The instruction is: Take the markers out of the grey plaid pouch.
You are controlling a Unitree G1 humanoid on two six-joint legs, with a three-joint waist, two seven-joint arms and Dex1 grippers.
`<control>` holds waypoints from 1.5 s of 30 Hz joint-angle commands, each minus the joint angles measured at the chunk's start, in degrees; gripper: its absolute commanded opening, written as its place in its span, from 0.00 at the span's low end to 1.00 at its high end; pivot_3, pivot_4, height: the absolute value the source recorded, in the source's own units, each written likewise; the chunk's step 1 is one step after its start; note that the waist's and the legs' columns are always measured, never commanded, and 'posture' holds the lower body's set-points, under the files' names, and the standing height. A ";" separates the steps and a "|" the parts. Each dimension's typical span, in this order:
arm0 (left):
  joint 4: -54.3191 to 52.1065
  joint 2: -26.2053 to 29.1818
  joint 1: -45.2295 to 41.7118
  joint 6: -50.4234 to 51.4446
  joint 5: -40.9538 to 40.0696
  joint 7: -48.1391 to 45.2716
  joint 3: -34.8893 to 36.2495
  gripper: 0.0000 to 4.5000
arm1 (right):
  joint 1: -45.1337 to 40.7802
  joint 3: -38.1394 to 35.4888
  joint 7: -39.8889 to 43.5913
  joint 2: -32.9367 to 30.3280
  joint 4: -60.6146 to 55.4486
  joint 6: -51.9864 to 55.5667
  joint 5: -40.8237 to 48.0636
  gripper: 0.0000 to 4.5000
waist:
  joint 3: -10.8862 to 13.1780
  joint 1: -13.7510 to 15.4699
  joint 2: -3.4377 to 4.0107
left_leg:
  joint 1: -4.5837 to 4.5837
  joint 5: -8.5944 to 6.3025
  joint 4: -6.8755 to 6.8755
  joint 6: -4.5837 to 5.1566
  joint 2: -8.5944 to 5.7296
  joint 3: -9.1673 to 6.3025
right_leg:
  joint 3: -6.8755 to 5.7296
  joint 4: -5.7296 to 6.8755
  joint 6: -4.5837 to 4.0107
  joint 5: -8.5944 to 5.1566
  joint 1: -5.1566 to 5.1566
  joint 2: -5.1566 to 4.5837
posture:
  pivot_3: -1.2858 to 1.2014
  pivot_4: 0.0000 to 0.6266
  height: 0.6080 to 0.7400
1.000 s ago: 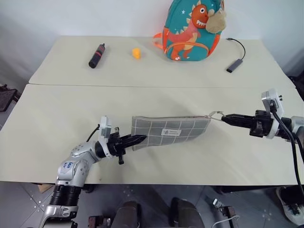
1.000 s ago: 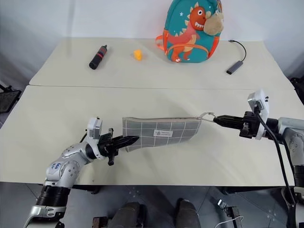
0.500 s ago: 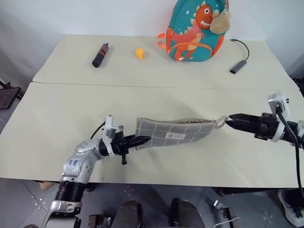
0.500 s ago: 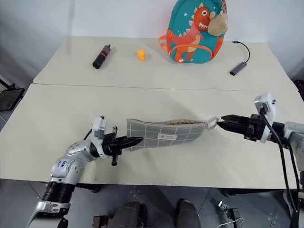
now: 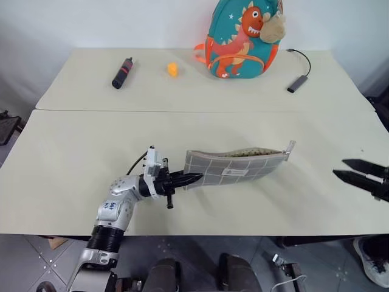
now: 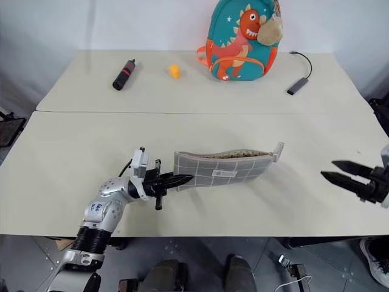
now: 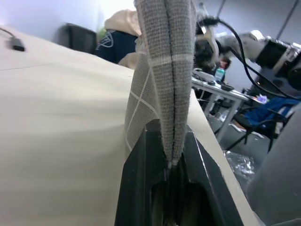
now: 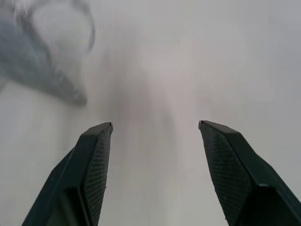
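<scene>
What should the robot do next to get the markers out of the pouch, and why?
Probably bring the open right claw to the pouch's gaping top edge. The left claw pinches one end of the grey plaid pouch, the right one hangs apart from it, and no markers lie outside.

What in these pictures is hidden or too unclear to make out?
- The markers: inside the pouch, both eye views; the fabric hides them, its open top edge shows only a pale lining.
- Label print on the pouch: too small to read.
- Right gripper: the arm behind it is cut off by the picture's edge in the left eye view.
- Right wrist view: the grey shape beyond the fingers is blurred.
</scene>
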 commanded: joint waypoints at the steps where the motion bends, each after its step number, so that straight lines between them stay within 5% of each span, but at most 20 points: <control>1: -0.52 -1.11 -0.72 -1.66 0.86 -0.13 -0.94 0.00 | -8.04 0.68 -0.64 -2.55 -7.59 0.66 3.89 0.59 | 0.01 -0.05 0.11 | 0.02 0.00 0.00 0.00 0.01 0.00 | 0.02 0.02 0.00 0.00 0.00 0.00 | 0.52 0.24 1.00; 9: 0.02 -3.29 -1.03 -3.09 2.67 1.35 -1.98 0.00 | -22.60 18.57 1.36 -3.29 -23.23 11.82 8.30 0.00 | 0.03 0.93 0.08 | -0.12 -0.02 0.09 0.03 -0.07 -0.19 | -0.02 -0.02 -0.02 0.01 0.00 -0.06 | 0.52 0.24 1.00; 15: -0.03 -2.74 -0.71 -4.30 3.55 1.23 -2.35 0.00 | -30.11 31.12 -1.36 -0.02 -23.59 10.02 -0.49 0.00 | 0.05 0.77 0.05 | -0.19 -0.02 0.10 0.03 -0.08 -0.25 | -0.12 -0.03 -0.02 0.02 -0.04 -0.07 | 0.52 0.24 1.00; 22: 0.29 -2.57 -0.83 -5.58 3.98 2.21 -2.05 0.00 | -30.77 37.38 4.11 2.20 -22.76 2.98 -5.69 0.00 | 0.05 0.72 0.05 | -0.22 -0.02 0.09 0.03 -0.09 -0.24 | -0.16 -0.04 -0.01 0.02 -0.04 -0.06 | 0.52 0.24 1.00; 31: -0.53 -2.20 0.39 -5.70 4.27 2.60 -2.39 0.00 | -26.26 33.94 7.16 8.16 -17.66 -15.97 -8.99 0.00 | 0.04 0.78 0.03 | -0.21 -0.01 0.11 0.04 -0.10 -0.23 | -0.17 -0.02 -0.01 0.02 -0.04 -0.05 | 0.52 0.24 1.00; 45: 0.11 -2.40 -0.14 -4.88 4.13 3.29 -2.69 0.00 | -22.68 31.14 10.88 9.73 -15.61 -26.40 -7.98 0.00 | 0.05 0.63 0.03 | -0.19 -0.01 0.12 0.04 -0.08 -0.20 | -0.16 -0.02 -0.01 0.02 -0.02 -0.02 | 0.52 0.24 1.00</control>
